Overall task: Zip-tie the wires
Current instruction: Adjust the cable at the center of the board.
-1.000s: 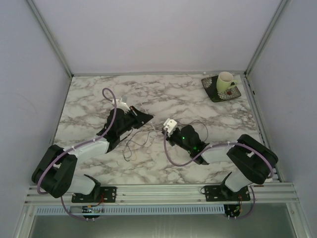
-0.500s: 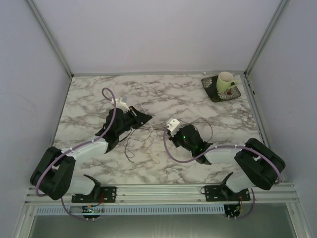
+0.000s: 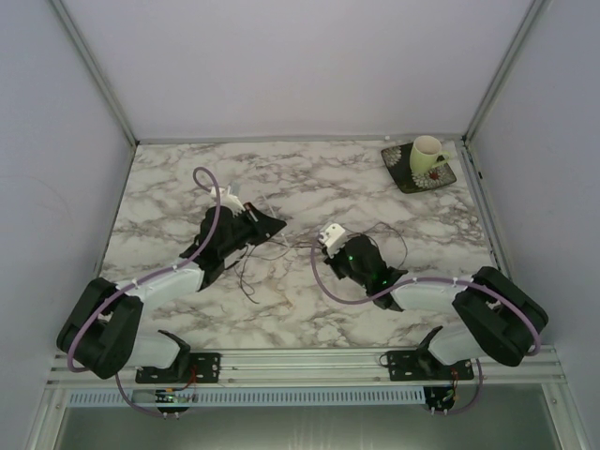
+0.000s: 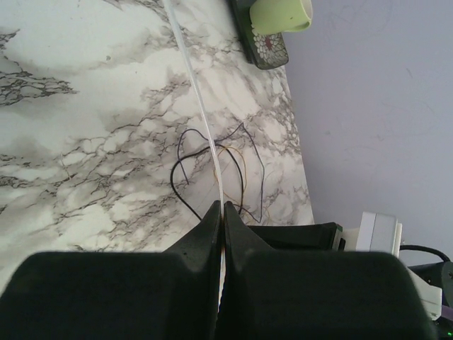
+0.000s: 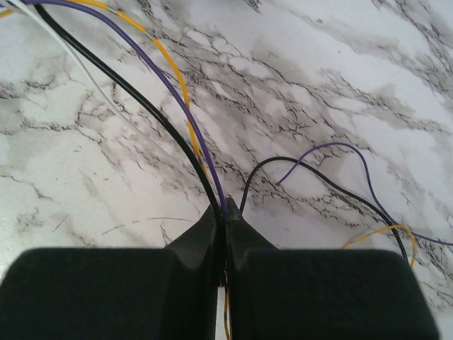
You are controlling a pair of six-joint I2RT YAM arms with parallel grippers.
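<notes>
Marble-patterned table [image 3: 169, 187] fills the cell, with pale walls [image 3: 281, 66] on three sides and a cup [image 3: 427, 153] on a dark saucer [image 3: 401, 173] in the far right corner. Both arms reach in toward the middle of the table, their tips near each other but apart. The left gripper [image 4: 222, 209] is clenched, its fingers pressed together on a thin, pale zip tie [image 4: 202, 106] that runs out from the tips across the marble toward the far side, slanting left. The right gripper [image 5: 223, 212] is also clenched, pinching the wires [image 5: 170, 85]: black, purple and orange strands leave its tips together and slant away to its upper left, while loose ends curl on the marble to the right of the fingers. From above, the wires lie on the table between and around the two grippers, one loop trailing toward the near edge below the left gripper and another arching beyond the right one.
</notes>
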